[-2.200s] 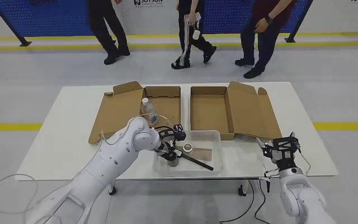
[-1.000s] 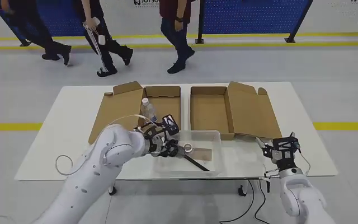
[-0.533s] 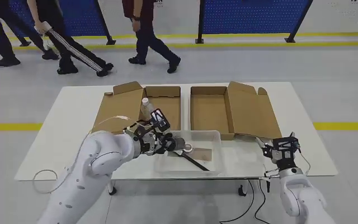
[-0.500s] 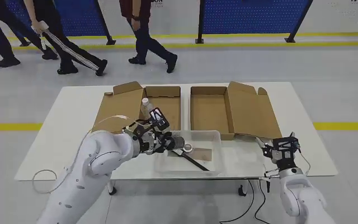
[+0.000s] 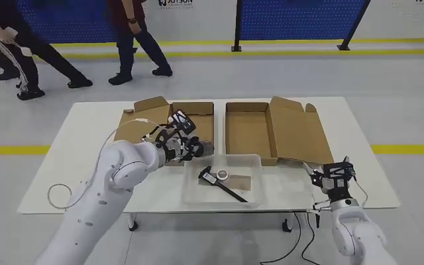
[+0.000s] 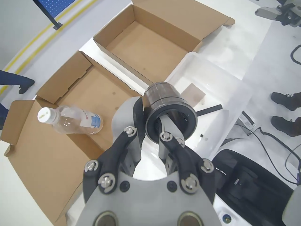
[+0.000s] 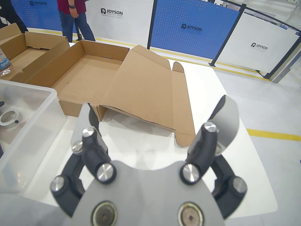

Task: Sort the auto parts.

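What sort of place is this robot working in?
Probably a fenced demo or test bay in an industrial hall: blue barrier panels, yellow floor lines, and a white table holding open cardboard boxes.

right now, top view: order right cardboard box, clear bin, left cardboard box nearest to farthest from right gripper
1. Right cardboard box, its flap beside the right gripper.
2. Clear bin, mid-table.
3. Left cardboard box, beyond it.

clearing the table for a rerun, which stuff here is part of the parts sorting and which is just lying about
Part of the job: metal cylinder, ring, caliper, clear bin, left box, right box.
Just lying about: water bottle, brown card.
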Robot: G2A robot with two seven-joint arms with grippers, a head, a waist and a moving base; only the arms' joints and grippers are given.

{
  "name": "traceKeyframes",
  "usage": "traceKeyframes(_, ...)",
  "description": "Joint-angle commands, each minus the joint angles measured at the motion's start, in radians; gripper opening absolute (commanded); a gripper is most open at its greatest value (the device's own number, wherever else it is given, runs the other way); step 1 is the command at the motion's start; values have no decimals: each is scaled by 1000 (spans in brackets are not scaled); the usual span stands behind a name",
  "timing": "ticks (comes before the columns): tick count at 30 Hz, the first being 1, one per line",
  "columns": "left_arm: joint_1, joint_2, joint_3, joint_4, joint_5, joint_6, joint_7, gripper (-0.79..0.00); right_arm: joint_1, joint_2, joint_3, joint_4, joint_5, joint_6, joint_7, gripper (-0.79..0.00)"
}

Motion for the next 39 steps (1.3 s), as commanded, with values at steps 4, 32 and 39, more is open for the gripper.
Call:
traceKeyframes(4, -61, -14, 50, 80, 1, 18, 13, -785, 0, 0, 0, 0, 0, 0, 0, 0)
traceKeyframes(32, -401, -146, 352, 621, 16, 70, 33, -785, 0, 0, 0, 0, 0, 0, 0, 0)
traceKeyframes(39, -473, -192, 419, 757, 11, 54, 44, -785, 0, 0, 0, 0, 0, 0, 0, 0)
